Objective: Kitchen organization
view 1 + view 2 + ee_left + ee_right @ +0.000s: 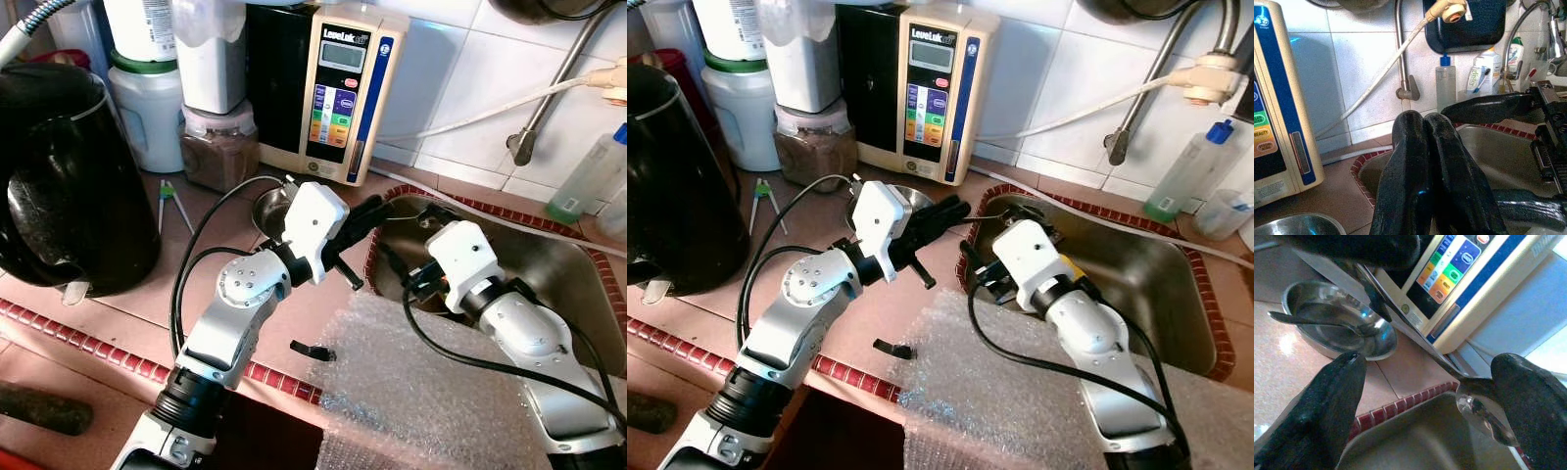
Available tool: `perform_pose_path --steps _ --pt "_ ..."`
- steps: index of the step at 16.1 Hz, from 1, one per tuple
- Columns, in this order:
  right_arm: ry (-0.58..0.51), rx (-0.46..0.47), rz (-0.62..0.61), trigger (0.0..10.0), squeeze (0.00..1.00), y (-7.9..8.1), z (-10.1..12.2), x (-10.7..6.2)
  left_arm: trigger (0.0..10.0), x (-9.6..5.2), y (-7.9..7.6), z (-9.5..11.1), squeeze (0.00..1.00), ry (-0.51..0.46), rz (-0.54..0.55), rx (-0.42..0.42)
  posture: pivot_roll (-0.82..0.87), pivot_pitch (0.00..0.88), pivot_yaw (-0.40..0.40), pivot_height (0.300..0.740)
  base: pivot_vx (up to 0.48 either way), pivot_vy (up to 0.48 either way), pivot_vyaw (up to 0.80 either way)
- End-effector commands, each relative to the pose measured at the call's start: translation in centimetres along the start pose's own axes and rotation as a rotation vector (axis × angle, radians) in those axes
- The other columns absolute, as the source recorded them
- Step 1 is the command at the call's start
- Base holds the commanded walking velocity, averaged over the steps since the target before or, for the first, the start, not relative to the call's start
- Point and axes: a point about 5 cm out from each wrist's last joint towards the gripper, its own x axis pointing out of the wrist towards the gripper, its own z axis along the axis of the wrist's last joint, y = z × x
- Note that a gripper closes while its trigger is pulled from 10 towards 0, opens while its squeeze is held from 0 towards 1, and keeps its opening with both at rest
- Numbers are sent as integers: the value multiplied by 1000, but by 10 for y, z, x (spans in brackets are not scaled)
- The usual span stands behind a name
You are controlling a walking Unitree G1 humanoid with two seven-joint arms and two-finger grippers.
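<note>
My left gripper (377, 209) reaches over the sink's far-left corner, its fingers (1415, 166) shut on the handle of a metal spoon (1483, 415). The handle runs from those fingers to the spoon's bowl, which hangs over the sink between the fingers of my right gripper (1427, 362). That gripper is open, one finger (1327, 406) on each side, and the spoon's bowl lies close to the finger (1528, 406) on the other side. Behind the left gripper, a small steel bowl (274, 208) on the counter holds a second spoon (1312, 319).
The steel sink (558, 274) has a red-tiled rim. Bubble wrap (421, 392) covers the counter's front edge, with a small black piece (312, 350) beside it. A black kettle (69, 186) stands at the left. A water machine (338, 88), jars (217, 147) and a bottle (588, 176) line the wall.
</note>
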Motion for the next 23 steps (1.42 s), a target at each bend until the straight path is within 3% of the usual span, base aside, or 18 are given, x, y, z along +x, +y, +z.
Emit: perform_pose_path --steps 1,2,3,4,10,14,16,23 --pt "32 -29 -35 10000 0 -11 -7 -1 0 5 -11 14 0 -61 -81 35 63 0 -84 740 0 0 0" --pt "49 -24 -36 10000 0 -12 -11 -1 0 5 -14 16 0 -72 -104 44 63 0 -84 740 0 0 0" --pt "76 -30 -36 4078 0 -13 -19 0 0 4 -19 19 0 -88 -131 57 73 0 -85 740 0 0 0" --pt "84 -31 -34 0 0 -13 -22 1 0 4 -20 20 0 -93 -137 58 74 0 -84 740 0 0 0" --pt "120 -42 -11 0 0 -4 -35 -1 0 1 -28 20 0 -107 -187 51 74 0 -75 740 0 0 0" --pt "87 -27 -5 0 0 1 -32 2 0 4 -29 26 0 -125 -202 71 72 0 -72 740 0 0 0" --pt "67 -24 -2 0 0 3 -29 3 0 5 -29 31 0 -147 -193 34 74 0 -73 740 0 0 0" --pt "43 -19 6 0 0 4 -26 5 0 4 -28 34 0 -159 -179 21 82 0 -80 740 0 0 0"
